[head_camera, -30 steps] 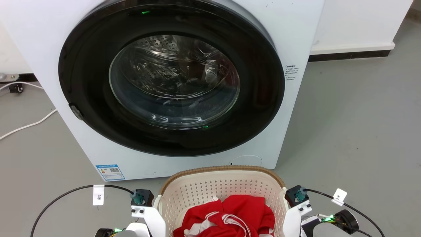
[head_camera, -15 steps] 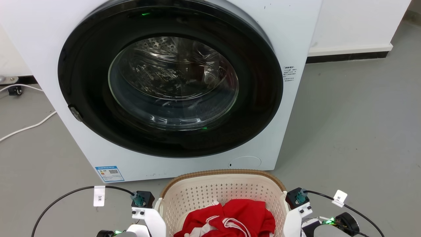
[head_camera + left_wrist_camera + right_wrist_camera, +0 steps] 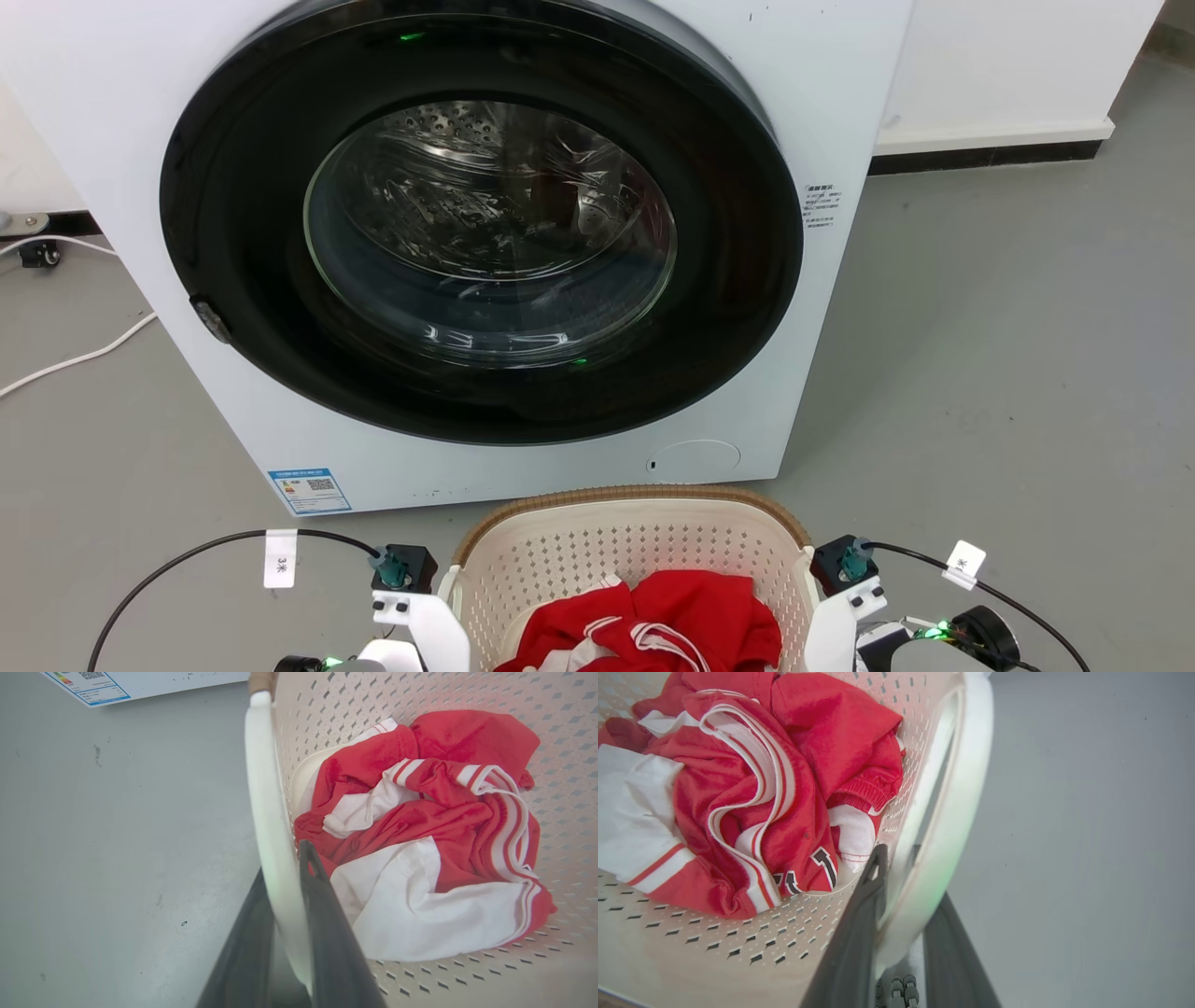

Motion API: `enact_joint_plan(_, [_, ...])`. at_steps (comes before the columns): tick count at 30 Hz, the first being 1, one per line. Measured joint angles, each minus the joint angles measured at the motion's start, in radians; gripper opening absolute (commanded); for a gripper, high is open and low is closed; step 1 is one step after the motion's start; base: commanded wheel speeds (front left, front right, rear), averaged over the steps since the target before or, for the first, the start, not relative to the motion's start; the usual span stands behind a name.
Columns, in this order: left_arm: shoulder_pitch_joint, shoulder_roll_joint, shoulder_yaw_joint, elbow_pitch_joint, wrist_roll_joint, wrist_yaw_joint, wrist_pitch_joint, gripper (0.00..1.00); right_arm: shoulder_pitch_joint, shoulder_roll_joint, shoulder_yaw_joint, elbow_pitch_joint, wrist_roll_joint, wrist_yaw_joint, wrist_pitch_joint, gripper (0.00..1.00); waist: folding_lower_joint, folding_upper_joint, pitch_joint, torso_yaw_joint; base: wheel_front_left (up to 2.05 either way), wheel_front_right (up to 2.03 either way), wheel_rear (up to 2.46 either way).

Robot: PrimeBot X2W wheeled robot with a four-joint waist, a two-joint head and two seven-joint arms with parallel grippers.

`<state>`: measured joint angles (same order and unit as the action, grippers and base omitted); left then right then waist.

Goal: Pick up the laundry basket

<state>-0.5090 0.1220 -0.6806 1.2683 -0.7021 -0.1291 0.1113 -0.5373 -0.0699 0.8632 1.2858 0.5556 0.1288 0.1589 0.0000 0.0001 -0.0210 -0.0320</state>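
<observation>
Left gripper (image 3: 282, 882) and right gripper (image 3: 908, 882) each pinch a side handle (image 3: 266, 788), so the laundry basket (image 3: 635, 541) should lift level.

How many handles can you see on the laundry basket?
2, one on each side of the laundry basket. The left handle runs between the fingers of the left gripper; the right handle between those of the right gripper. None seems hidden.

The laundry basket (image 3: 616, 551) reads as matt perforated plastic, rim (image 3: 635, 492) woven-look brown; soft red-and-white cloth (image 3: 420, 812) lies right beside the left gripper (image 3: 282, 863), its fingers (image 3: 331, 942) smooth, dark; washer door (image 3: 485, 224) glossy glass.
</observation>
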Motion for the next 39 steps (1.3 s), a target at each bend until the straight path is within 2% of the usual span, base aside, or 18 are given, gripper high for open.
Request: enact_joint_plan(39, [-0.002,0.010,-0.086,0.009,-0.090,0.000,-0.009,0.00,-0.001,-0.007,0.060,0.001,0.072,0.000,-0.001,0.00,0.0000,0.0000,-0.003,-0.005,0.00,0.00,0.00])
